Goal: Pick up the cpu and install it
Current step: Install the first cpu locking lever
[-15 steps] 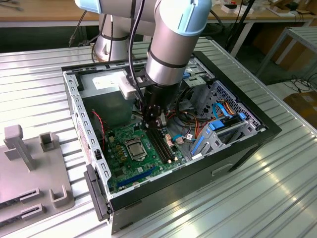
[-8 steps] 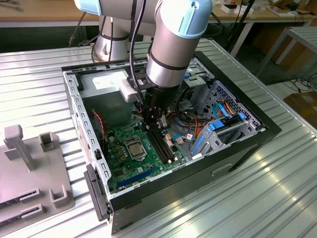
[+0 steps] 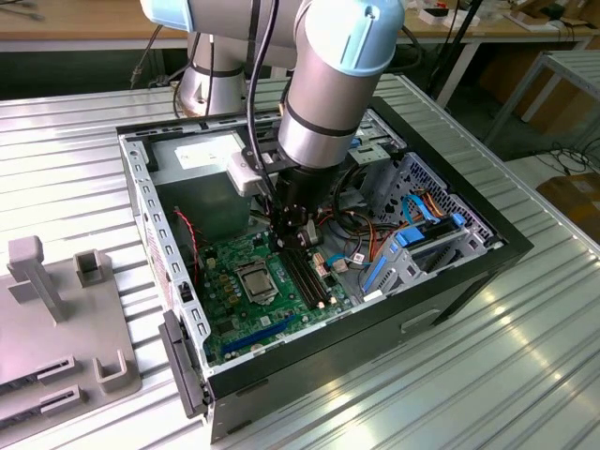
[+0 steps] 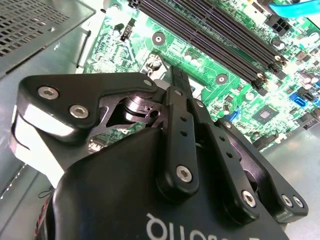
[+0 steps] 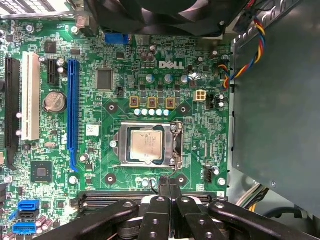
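Observation:
The cpu [image 5: 146, 145] is a small square chip with a silver-grey top. It lies flat inside the metal socket frame [image 5: 171, 146] on the green motherboard [image 3: 239, 309], also seen as cpu [image 3: 258, 278] in the exterior view. My gripper [image 5: 168, 184] hovers beside the socket, over the near end of the black memory slots [image 3: 307, 277]. Its two black fingers are pressed together with nothing between them, and they are apart from the chip. In the second wrist view the gripper [image 4: 179, 75] points down at the board.
The board sits deep in an open black computer case [image 3: 375, 323] with raised walls. A blue drive cage [image 3: 412, 246] and coloured cables [image 3: 375, 230] crowd the exterior view's right. A black fan [image 5: 160, 12] lies beyond the socket. A grey fixture [image 3: 56, 309] stands outside on the exterior view's left.

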`<state>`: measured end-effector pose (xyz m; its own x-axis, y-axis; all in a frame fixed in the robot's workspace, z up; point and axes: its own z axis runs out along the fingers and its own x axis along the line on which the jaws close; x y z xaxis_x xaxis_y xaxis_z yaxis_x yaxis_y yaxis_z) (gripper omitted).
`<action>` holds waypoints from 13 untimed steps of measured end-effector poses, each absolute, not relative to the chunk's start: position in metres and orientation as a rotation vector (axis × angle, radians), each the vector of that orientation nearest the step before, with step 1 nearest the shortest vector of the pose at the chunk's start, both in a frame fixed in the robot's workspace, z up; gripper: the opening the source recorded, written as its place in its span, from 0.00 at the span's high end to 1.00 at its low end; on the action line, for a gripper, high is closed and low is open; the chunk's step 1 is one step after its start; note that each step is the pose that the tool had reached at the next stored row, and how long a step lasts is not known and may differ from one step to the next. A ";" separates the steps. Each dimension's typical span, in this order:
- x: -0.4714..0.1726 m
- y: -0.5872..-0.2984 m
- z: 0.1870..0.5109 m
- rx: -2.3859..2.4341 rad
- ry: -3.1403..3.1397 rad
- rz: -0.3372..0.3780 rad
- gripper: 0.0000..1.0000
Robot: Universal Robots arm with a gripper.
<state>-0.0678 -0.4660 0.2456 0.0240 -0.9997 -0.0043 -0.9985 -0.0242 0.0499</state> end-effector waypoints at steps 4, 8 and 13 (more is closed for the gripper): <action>-0.068 -0.468 0.244 2.226 -2.169 -0.059 0.89; -0.068 -0.470 0.244 2.226 -2.168 -0.058 0.89; -0.068 -0.473 0.243 2.227 -2.166 -0.057 0.89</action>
